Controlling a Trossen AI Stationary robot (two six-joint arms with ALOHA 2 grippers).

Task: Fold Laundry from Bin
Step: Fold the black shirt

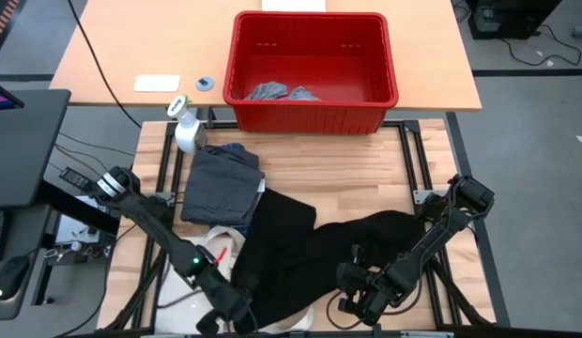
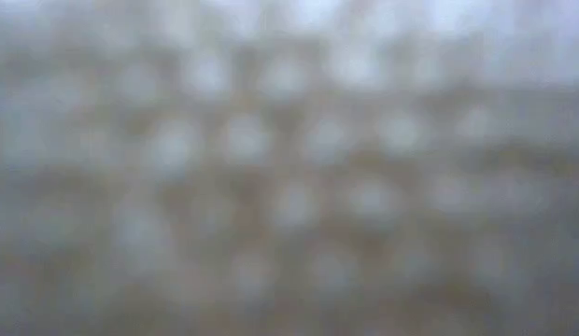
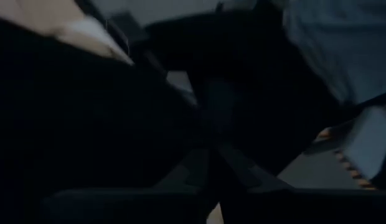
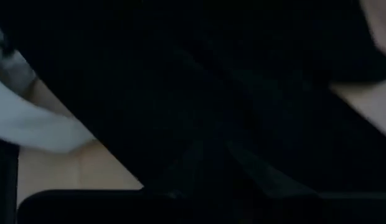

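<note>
The large black piece (image 1: 291, 249) of laundry lies spread across the near half of the table. My left gripper (image 1: 239, 314) is at its near left corner, shut on it, and my right gripper (image 1: 352, 302) is at its near right part, also shut on it. A folded dark grey piece (image 1: 221, 183) lies at the left, with a bit of blue plaid (image 1: 237, 148) showing at its far edge. The red bin (image 1: 310, 70) stands at the far side and holds light grey pieces (image 1: 272, 92). My left gripper pinches the black piece near its near left corner (image 3: 180, 124) between its two fingers, slanting down from the table's near left. Dark cloth fills the view around the fingers; one layer or several, I cannot tell. The rest of the piece lies on the table. My right gripper pinches the black piece at its near right part (image 4: 199, 118) between its two fingers, slanting down from the table's near right. The cloth covers the fingertips, so the layers do not show. The piece's far part rests on the table.
A white spray bottle (image 1: 185, 127) stands left of the bin. A cream bag (image 1: 221, 239) lies partly under the black piece. On the far desk are a white card (image 1: 157, 83) and a small ring (image 1: 206, 83). Bare wood shows between bin and black piece.
</note>
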